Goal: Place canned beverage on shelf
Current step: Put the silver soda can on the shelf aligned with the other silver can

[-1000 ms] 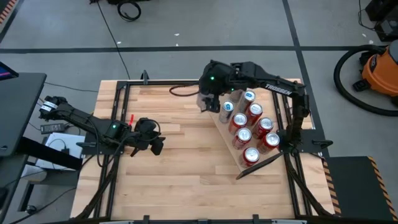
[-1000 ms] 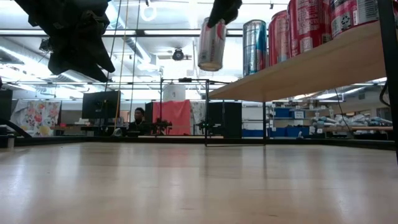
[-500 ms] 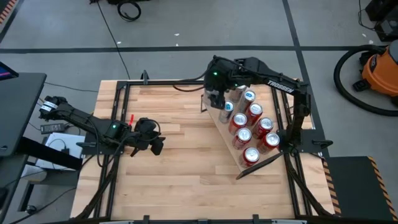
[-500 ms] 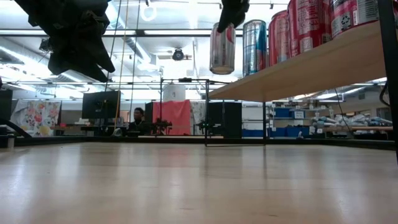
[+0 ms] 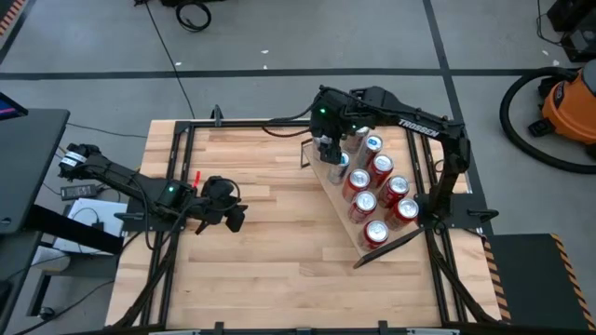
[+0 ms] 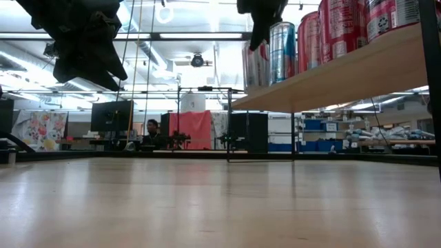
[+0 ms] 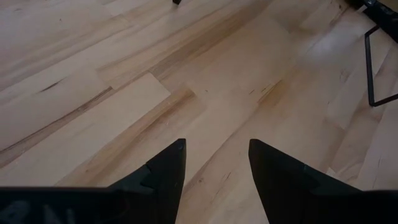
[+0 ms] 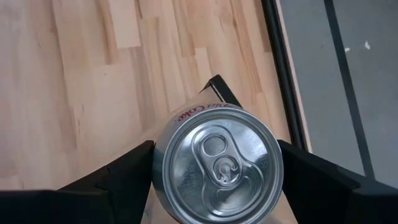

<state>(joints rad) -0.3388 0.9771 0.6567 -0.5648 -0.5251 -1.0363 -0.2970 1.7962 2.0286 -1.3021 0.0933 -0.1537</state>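
My right gripper is shut on a silver can with red lettering, at the far left end of the shelf. The shelf is a raised plank of light wood with a thin black rail at that end. In the low view the can hangs upright with its bottom close to the shelf's top; whether they touch I cannot tell. My left gripper stands open over the table's left part, with nothing between its fingers. My right gripper pinches the can's side wall just below its top rim, between its two fingers, one on each side. The fingers come from above, slanting steeply down. The can stays upright with its tab end up, clear of the tabletop.
Several red and blue cans stand in two rows along the shelf, right beside the held can. Black frame bars run along the table's sides. A small red thing lies near the left arm. Bare wood fills the table's middle.
My right gripper has carried the silver can toward the table's right edge and a little down, from beside the shelf's far left end to over it, next to the blue can. The can has stayed upright in the hold.
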